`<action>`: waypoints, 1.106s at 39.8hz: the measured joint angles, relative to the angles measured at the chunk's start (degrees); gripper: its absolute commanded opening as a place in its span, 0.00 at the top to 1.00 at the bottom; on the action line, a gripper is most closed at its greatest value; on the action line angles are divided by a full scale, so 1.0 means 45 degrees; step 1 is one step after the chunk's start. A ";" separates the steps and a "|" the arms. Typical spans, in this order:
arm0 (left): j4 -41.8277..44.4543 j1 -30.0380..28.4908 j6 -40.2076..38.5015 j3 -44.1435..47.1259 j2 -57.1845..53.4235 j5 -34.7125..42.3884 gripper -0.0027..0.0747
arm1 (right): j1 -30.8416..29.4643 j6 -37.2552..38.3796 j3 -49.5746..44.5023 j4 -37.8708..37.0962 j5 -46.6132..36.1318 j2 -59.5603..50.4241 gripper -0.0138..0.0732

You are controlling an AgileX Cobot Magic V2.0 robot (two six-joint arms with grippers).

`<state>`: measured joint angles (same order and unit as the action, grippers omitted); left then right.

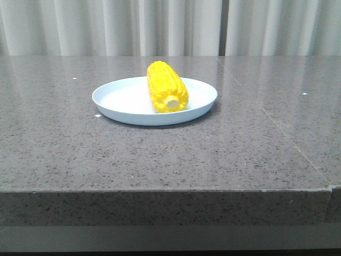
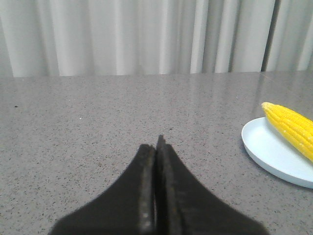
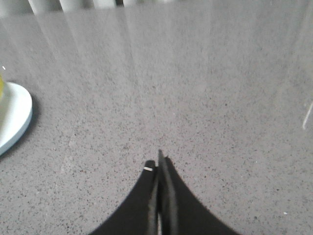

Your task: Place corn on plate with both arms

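The yellow corn (image 1: pixel 167 87) lies on the pale blue-white plate (image 1: pixel 117 101) in the middle of the grey table, its pale stub end toward me. Neither arm shows in the front view. In the left wrist view my left gripper (image 2: pixel 157 145) is shut and empty over bare table, with the plate (image 2: pixel 266 149) and corn (image 2: pixel 291 126) apart from it off to one side. In the right wrist view my right gripper (image 3: pixel 159 164) is shut and empty over bare table, with the plate's rim (image 3: pixel 17 117) at the picture's edge and a sliver of corn (image 3: pixel 1 85) on it.
The grey speckled stone table (image 1: pixel 170 154) has its front edge close to the camera and a seam running diagonally on its right side. Pale curtains (image 1: pixel 170 26) hang behind the table.
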<state>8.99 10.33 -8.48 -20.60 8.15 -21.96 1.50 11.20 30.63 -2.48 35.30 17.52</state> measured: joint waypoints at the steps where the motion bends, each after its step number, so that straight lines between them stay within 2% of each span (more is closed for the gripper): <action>1: 0.0000 0.0000 0.0000 0.0000 0.0000 0.0000 0.99 | 0.0000 0.0000 -0.0133 0.0000 -0.0095 -0.0309 0.92; 8: 0.0000 0.0000 0.0000 0.0000 0.0000 0.0000 0.99 | 0.0000 0.0000 -0.0649 0.0000 -0.0478 -0.1303 0.92; 44: 0.0000 0.0000 0.0000 0.0000 0.0000 0.0000 0.99 | 0.0000 0.0000 -0.0697 -0.0011 -0.0581 -0.1359 0.92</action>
<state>8.99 10.33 -8.48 -20.60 8.15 -21.96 1.50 11.20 27.49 -2.53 32.68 11.40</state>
